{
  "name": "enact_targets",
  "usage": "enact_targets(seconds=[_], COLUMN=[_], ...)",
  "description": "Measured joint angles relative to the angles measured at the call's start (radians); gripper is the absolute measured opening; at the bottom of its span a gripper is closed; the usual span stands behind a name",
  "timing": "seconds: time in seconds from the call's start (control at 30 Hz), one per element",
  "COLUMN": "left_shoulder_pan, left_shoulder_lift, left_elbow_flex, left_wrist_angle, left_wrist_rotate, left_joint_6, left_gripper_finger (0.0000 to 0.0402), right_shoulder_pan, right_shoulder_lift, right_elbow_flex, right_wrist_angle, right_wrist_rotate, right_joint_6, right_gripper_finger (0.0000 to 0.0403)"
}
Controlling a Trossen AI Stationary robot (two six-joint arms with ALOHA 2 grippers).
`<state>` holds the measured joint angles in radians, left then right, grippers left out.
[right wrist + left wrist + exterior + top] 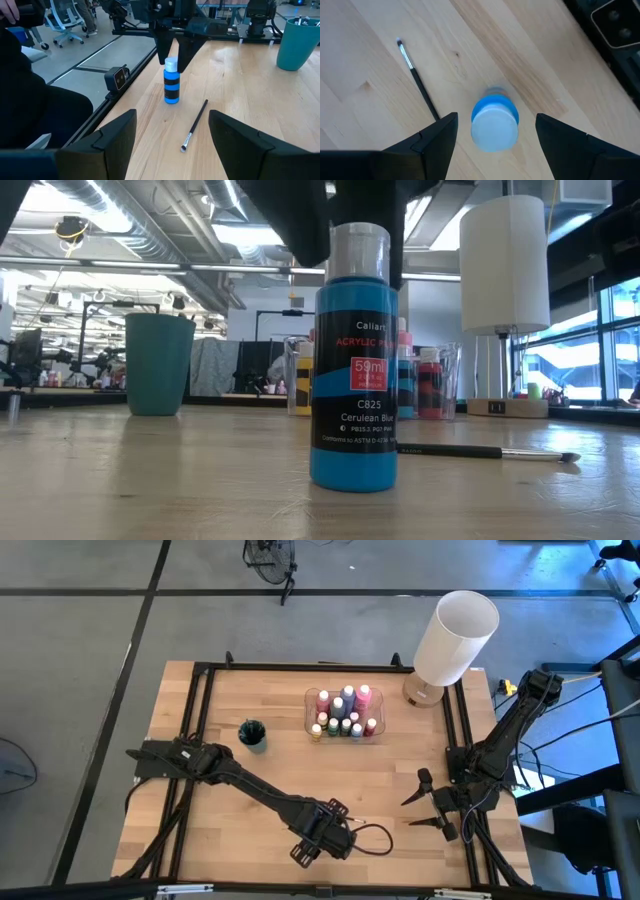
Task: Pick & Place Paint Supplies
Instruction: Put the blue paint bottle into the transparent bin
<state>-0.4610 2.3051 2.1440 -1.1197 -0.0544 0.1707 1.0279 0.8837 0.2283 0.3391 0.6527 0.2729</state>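
Blue paint bottle (353, 360) upright on table (260, 790), near front edge. Left gripper (495, 132) directly above bottle cap, fingers (437, 135) apart, one each side, not touching bottle. Paintbrush (195, 125) flat on table just beside bottle, apart from it. Teal cup (253, 734) well behind bottle. Clear bin (343, 712) w/ more bottles further back, white lamp (452, 640) beside bin. Right gripper (430, 805) off to bottle's right, above table, fingers apart, nothing held.
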Motion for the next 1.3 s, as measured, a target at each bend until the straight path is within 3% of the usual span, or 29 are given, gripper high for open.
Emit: enact_targets(seconds=[0.9, 1.3], left_shoulder_pan=[0.000, 0.000], left_shoulder_lift=[0.001, 0.001], left_elbow_flex=[-0.012, -0.012], left_wrist_angle=[0.018, 0.017], left_wrist_rotate=[-0.031, -0.027], left_joint_6=[0.027, 0.027], left_gripper_finger=[0.0262, 0.0188], right_shoulder_pan=[0.000, 0.000], right_shoulder_lift=[0.000, 0.000], right_elbow_flex=[0.000, 0.000], right_wrist_angle=[-0.007, -0.007], right_wrist_rotate=[0.000, 0.000], right_joint_6=[-0.011, -0.010], right_gripper_finger=[0.0252, 0.0252])
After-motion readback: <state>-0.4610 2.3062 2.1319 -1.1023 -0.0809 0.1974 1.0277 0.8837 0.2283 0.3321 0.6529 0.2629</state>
